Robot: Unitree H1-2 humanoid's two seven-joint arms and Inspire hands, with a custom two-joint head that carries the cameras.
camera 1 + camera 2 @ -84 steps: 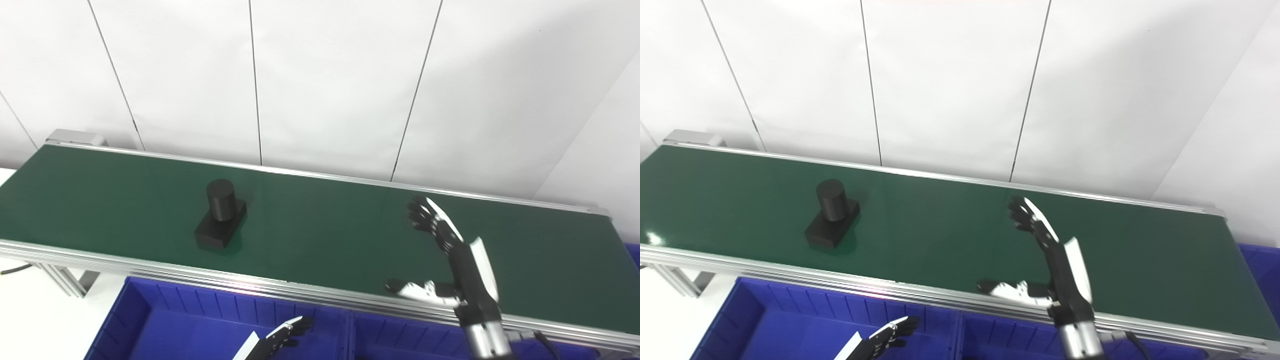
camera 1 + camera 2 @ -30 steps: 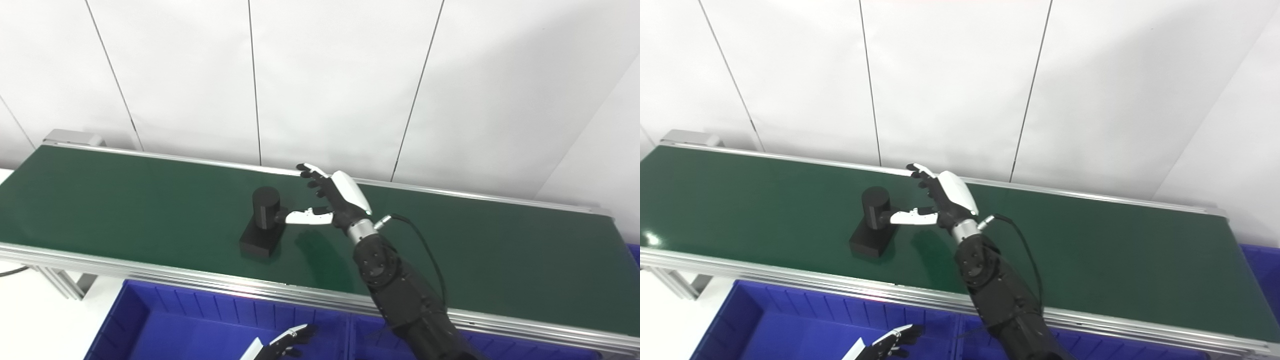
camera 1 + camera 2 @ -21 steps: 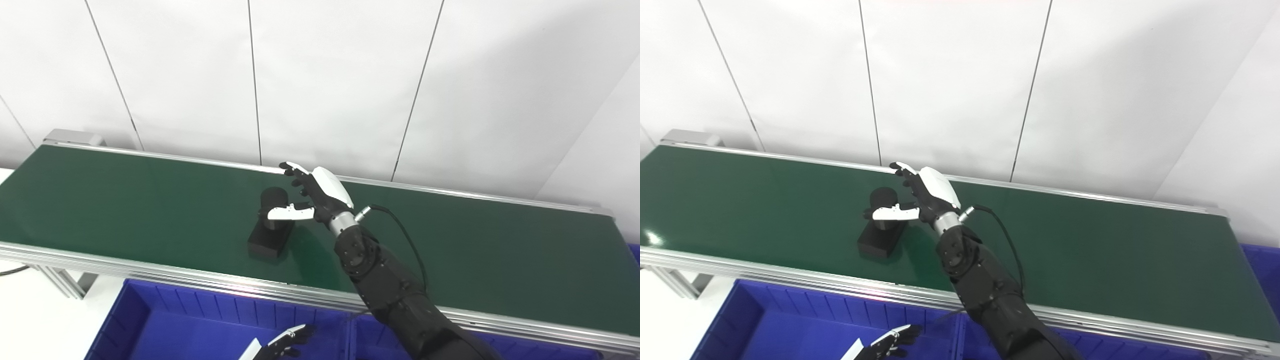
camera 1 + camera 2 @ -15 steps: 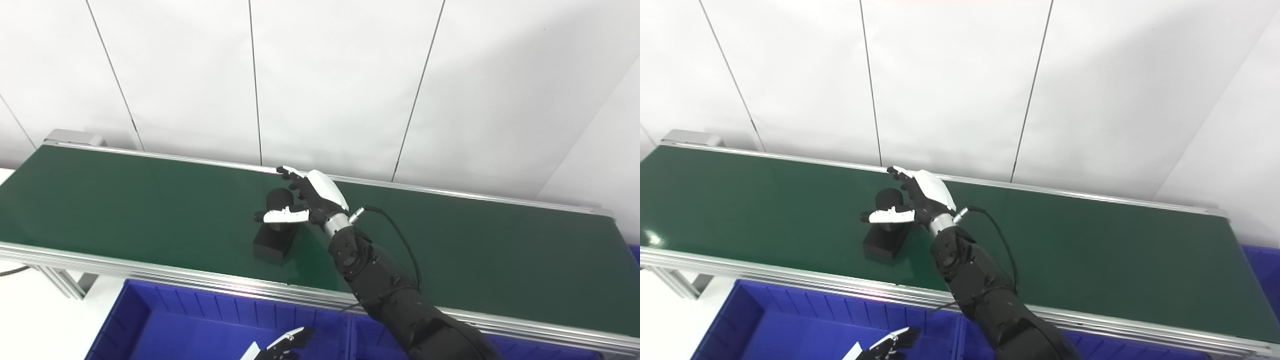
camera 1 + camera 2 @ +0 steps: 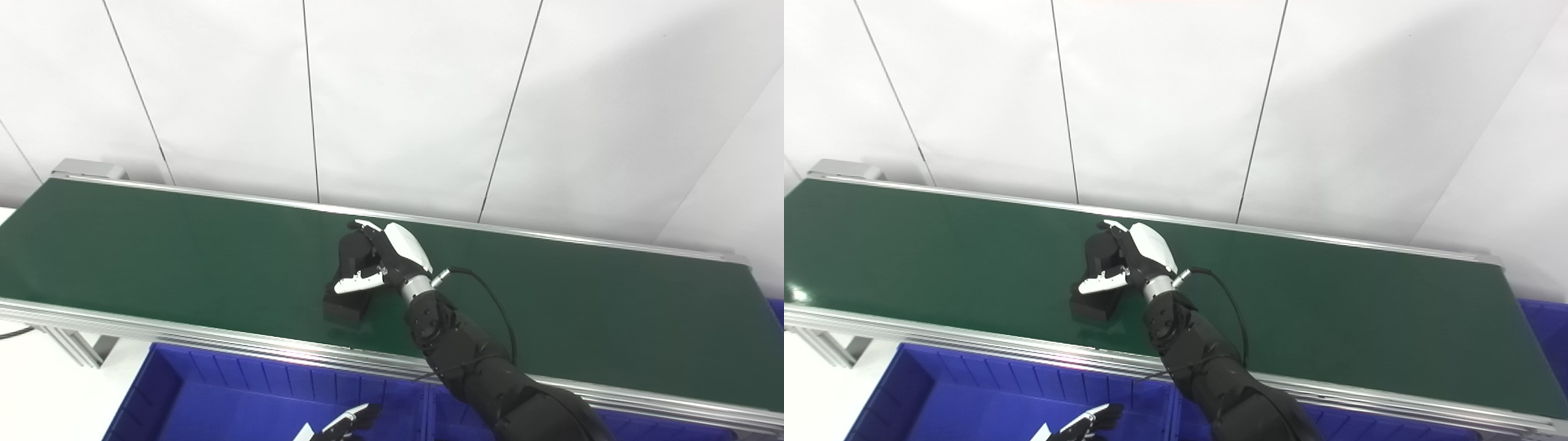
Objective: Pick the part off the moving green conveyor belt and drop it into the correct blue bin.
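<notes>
Currently the right hand (image 5: 386, 260) is wrapping fingers and thumb around the upright cylinder of the black part (image 5: 348, 288), which is sitting on the green belt (image 5: 184, 257). Left hand (image 5: 346, 422) is hanging over the blue bin (image 5: 202, 398), fingers loosely apart, holding nothing.

Carried rightward along the belt (image 5: 153, 245) since the first frames, the part (image 5: 349, 278) now between fingers (image 5: 366, 229) and thumb of the right hand (image 5: 386, 260), no longer far to their left. Swung in from the belt's right stretch, spread wide 2.8 s ago, then reached past the part's cylinder; thumb ahead of it a second ago, across its front half a second ago, now pressed on it with fingers curled over the far side. Sunk slightly lower at the bottom edge, the left hand (image 5: 346, 422).
</notes>
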